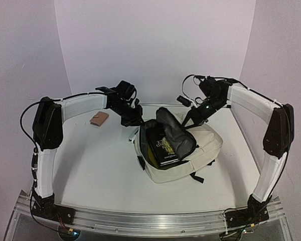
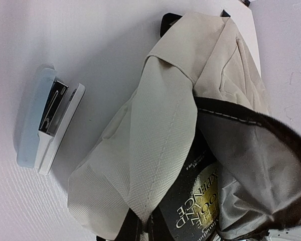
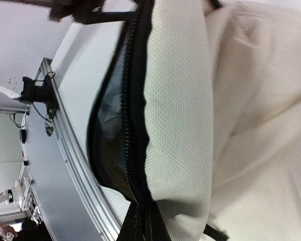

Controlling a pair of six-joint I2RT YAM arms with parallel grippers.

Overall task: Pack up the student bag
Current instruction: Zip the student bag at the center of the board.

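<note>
I had the left tool [image 1: 135,122] clenched on the bag [image 1: 206,146] at ten o'clock, the right tool [image 1: 190,119] at one, spreading its mouth.

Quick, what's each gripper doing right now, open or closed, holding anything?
Left gripper: closed, pinching the student bag at its opening edge.
Right gripper: closed, apparently on the student bag's flap.

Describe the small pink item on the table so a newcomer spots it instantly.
Start at the cream student bag lying open on the white table. Look left of it, toward the far edge: the small pink item lies there alone. Nothing else here is pink.
</note>
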